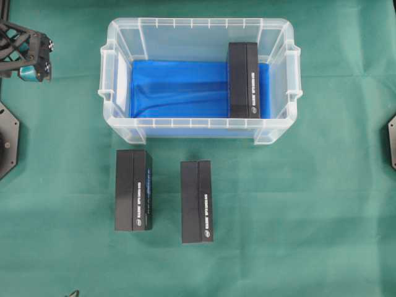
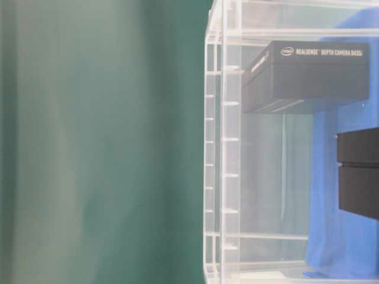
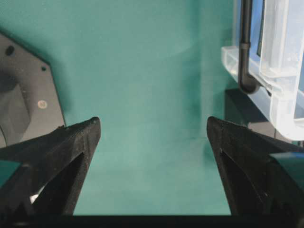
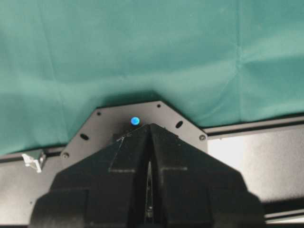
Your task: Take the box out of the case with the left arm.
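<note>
— Looking past my own fingertips, what can you make out?

— Little of me, to begin with. From overhead my left gripper (image 1: 34,67) is cut off at the picture's edge, only the black frame and a teal pad showing. Through my wrist view the left jaws stand wide apart with nothing between them but green cloth (image 3: 147,95). Beyond my right-hand fingertip lies a corner of the case (image 3: 280,90), and a dark box edge below it that I cannot identify for sure.

— And the box you are after?

— The box in the case (image 1: 243,80) lies against the far end of the case from my jaws, on the blue sheet (image 1: 179,86). Its small white print is unreadable from above; the table-level view, turned on its side, shows it through the clear wall. Two more black boxes (image 1: 133,190) (image 1: 197,201) sit outside on the cloth, well apart from my jaws.

— Your right gripper?

— My right gripper (image 4: 149,137) has its fingers pressed together, holding nothing, above a black base plate (image 4: 142,123). Overhead it is out of frame.

— The room?

— Green cloth, creased in places, covering the table top, with bare metal at its edges.
</note>
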`<state>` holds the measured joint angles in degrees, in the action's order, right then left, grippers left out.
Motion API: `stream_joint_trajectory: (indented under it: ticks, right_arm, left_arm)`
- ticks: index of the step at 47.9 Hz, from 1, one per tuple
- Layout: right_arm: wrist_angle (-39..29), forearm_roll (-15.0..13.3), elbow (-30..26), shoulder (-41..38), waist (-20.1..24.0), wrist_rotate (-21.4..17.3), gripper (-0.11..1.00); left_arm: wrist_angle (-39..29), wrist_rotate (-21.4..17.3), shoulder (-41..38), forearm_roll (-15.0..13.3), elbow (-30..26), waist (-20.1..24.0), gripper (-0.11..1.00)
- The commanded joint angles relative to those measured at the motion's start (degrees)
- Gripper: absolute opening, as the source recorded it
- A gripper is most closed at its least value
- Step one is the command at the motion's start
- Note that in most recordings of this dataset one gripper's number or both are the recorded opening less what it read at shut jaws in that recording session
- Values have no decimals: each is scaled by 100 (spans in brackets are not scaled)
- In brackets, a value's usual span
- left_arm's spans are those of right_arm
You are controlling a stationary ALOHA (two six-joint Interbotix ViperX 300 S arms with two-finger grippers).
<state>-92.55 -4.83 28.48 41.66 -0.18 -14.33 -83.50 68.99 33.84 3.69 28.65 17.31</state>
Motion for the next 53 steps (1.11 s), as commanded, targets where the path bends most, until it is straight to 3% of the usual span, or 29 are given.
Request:
stream_joint_trajectory:
  ticks: [1, 18, 31, 44, 53]
  right_arm:
    - [-9, -9, -123, 0, -9, -9, 0]
    - [-9, -9, -123, 0, -9, -9, 0]
    - [-9, -18, -123, 0, -9, -9, 0]
    - [-9, -18, -123, 0, -9, -9, 0]
    - [-9, -26, -123, 0, -9, 0, 0]
  left_arm:
    - [18, 9, 0, -9, -132, 26, 98]
    - [53, 70, -97, -97, -211, 18, 98]
    - [176, 114, -615, -149, -606, -105, 98]
    - [229, 114, -1547, -158, -1556, -264, 98]
    - [229, 132, -2312, -149, -2549, -396, 98]
